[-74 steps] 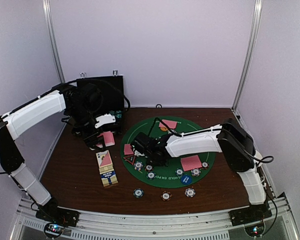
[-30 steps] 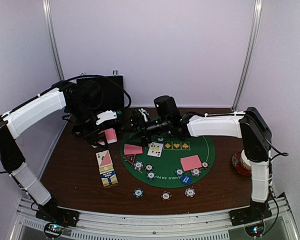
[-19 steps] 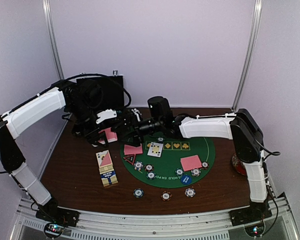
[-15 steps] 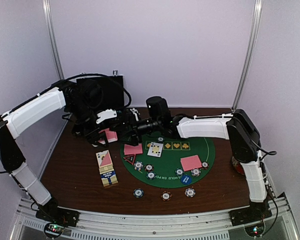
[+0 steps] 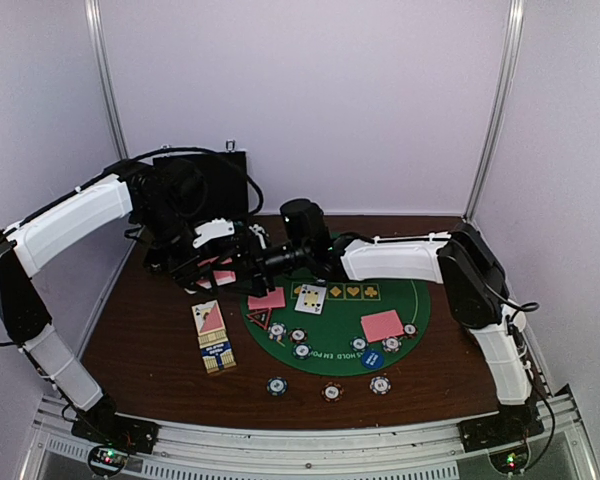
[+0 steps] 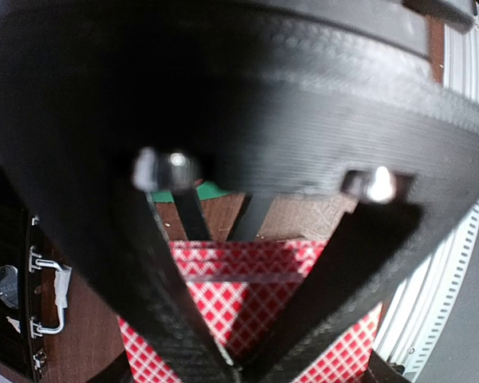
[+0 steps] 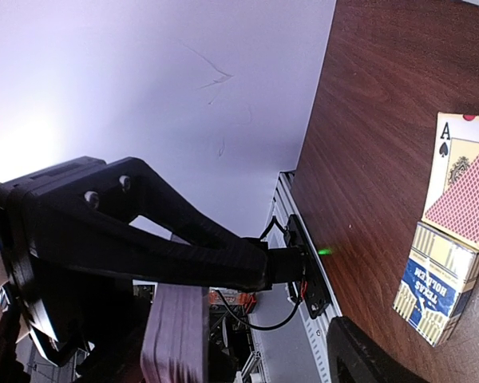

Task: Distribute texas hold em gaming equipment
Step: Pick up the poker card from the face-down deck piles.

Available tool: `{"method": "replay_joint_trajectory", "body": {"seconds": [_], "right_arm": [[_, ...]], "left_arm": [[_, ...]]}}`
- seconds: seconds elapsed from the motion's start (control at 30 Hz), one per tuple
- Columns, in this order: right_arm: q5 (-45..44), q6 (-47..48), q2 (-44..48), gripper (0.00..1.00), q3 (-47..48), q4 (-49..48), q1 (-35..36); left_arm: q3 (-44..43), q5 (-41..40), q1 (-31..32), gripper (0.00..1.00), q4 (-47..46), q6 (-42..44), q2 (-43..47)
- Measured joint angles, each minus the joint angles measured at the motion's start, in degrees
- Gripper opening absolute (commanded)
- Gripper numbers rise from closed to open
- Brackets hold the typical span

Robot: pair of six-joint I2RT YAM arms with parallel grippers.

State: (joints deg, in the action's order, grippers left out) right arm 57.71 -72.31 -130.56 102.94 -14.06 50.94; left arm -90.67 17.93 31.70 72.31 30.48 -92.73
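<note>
Our left tool (image 6: 236,369) is clenched on the deck (image 6: 247,291) of pink-backed cards, held over the tabletop (image 5: 150,340) just off the left rim of the mat (image 5: 420,300). Our right tool (image 5: 243,262) reaches across to it. Its visible finger (image 7: 367,359) sits wide of centre, so it is released, and the deck's edge is close beside it. Two pink cards (image 5: 382,325) and several chips (image 5: 300,350) lie on the mat.

Your left arm (image 5: 72,218) arches in from the left, its claw (image 5: 210,268) pinched on pink-backed cards (image 6: 247,299), while your right arm (image 5: 395,258) stretches leftward (clearly bent at the elbow), its claw (image 5: 248,256) spread wide just beside the left one.
</note>
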Motion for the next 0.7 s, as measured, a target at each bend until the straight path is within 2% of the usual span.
{"method": "replay_joint_trajectory", "body": {"seconds": [0.37,0.7], "right_arm": [[1.81,2.05,0.2,0.58,-0.13,1.81,-1.62],[1.86,3.34,4.26,0.45,-3.61,3.3,-3.1]], "left_arm": [[0.0,-0.09,0.0,0.07,0.07,0.0,-0.7],[0.0,-0.15,0.0,0.07,0.02,0.0,-0.76]]}}
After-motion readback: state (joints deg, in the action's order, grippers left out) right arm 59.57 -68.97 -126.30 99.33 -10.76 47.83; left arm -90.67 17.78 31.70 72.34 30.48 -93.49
